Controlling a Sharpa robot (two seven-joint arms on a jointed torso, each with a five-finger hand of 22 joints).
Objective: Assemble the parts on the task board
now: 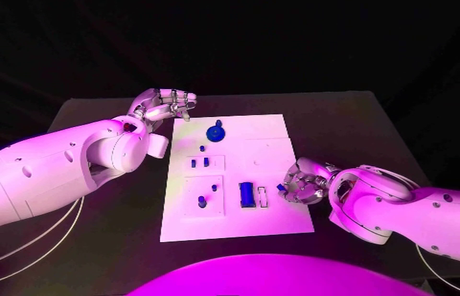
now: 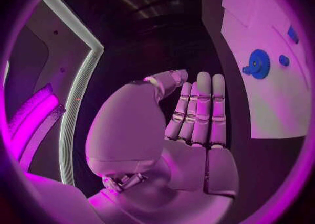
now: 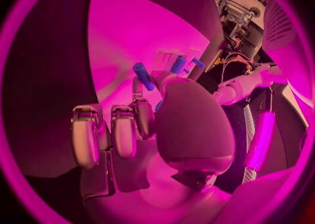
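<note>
Pinching a small blue peg [image 3: 144, 76] at its fingertips, your right hand [image 1: 307, 181] sits at the board's [image 1: 258, 226] edge; your left hand [image 1: 165, 105] hangs released, fingers straight.

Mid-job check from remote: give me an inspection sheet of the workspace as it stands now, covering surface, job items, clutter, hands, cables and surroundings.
Surface: black table, with the white task board in its middle.
Job's things: blue gear near the board's far end; small blue pieces at mid-board; a longer blue block and more small pieces toward the near end.
Clutter: nothing seen.
Hands: left hand off the board's far left corner, holding nothing, fingers straight in its wrist view; right hand at the board's right edge, holding a blue peg.
Cables: white cables under the left arm.
Surroundings: dark.
</note>
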